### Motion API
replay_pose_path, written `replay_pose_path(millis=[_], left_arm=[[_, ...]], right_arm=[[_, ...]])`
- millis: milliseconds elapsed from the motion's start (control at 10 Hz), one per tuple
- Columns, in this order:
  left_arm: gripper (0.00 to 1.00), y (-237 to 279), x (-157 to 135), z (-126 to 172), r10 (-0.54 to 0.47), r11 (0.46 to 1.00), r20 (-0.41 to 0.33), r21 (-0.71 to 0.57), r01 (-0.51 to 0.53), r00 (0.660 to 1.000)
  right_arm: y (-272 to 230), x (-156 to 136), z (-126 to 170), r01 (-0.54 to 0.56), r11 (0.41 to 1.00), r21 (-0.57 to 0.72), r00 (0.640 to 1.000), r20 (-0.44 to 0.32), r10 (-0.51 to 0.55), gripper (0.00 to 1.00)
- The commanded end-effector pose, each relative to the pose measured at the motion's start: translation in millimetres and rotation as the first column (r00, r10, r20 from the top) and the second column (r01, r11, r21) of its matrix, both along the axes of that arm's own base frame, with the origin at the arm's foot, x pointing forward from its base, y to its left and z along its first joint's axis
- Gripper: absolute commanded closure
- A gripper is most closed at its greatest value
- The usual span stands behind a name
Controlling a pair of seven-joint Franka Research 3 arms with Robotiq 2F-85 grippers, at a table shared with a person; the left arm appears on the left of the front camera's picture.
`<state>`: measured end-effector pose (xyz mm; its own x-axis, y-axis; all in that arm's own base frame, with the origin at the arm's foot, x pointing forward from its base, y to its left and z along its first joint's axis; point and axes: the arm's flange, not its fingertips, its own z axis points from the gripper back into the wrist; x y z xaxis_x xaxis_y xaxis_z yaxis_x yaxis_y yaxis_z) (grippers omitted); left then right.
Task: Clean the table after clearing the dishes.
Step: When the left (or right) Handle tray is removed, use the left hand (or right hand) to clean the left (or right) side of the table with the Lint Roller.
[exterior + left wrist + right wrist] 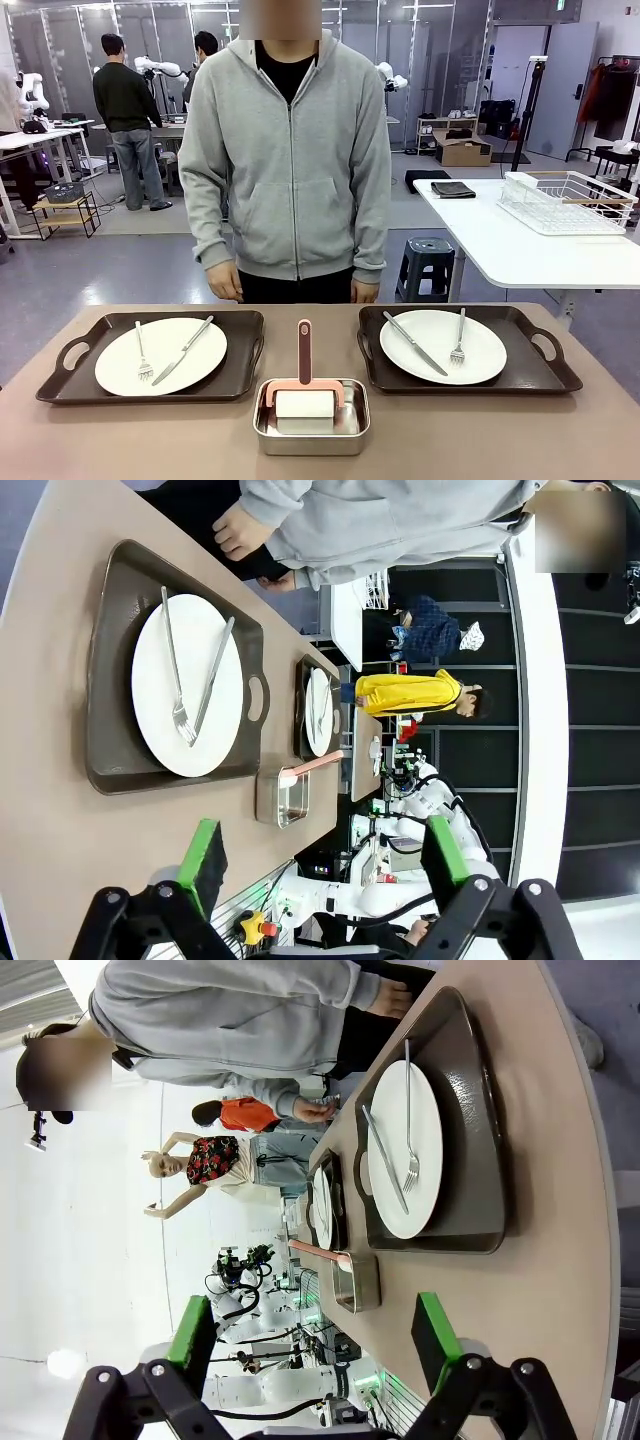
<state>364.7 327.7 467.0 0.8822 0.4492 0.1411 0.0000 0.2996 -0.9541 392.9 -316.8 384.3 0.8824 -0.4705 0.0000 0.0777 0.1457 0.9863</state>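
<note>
Tan table (pixel 120 445); both grippers hanging agape.
The left gripper (pixel 322 870) and right gripper (pixel 312 1345) are holding nothing, fingers spread. From the steel pan (pixel 262 428), which is carrying a pink-handled roller (pixel 305 400), the left plate (pixel 200 365) is lying on the left tray (pixel 240 372) at 10 o'clock, the right plate (pixel 485 350) on the right tray (pixel 535 372) at 2; a person (pixel 290 170) is standing at 12.
</note>
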Motion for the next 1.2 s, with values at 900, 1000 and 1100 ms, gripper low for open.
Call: replay_pose_path(millis=[900, 1000, 1100], left_arm=[[0.00, 3.4, -2.6, 2.8, -0.003, 1.000, 0.004, -0.004, 0.003, 1.000], [0.00, 3.4, -2.6, 2.8, -0.003, 1.000, 0.004, -0.004, 0.003, 1.000], [0.00, 3.4, -2.6, 2.8, -0.003, 1.000, 0.004, -0.004, 0.003, 1.000]], right_arm=[[-0.3, -1.6, 2.8, 0.004, 1.000, 0.007, 1.000, -0.002, -0.004, 0.00], [-0.3, -1.6, 2.8, 0.004, 1.000, 0.007, 1.000, -0.002, -0.004, 0.00], [-0.3, -1.6, 2.8, 0.004, 1.000, 0.007, 1.000, -0.002, -0.004, 0.00]])
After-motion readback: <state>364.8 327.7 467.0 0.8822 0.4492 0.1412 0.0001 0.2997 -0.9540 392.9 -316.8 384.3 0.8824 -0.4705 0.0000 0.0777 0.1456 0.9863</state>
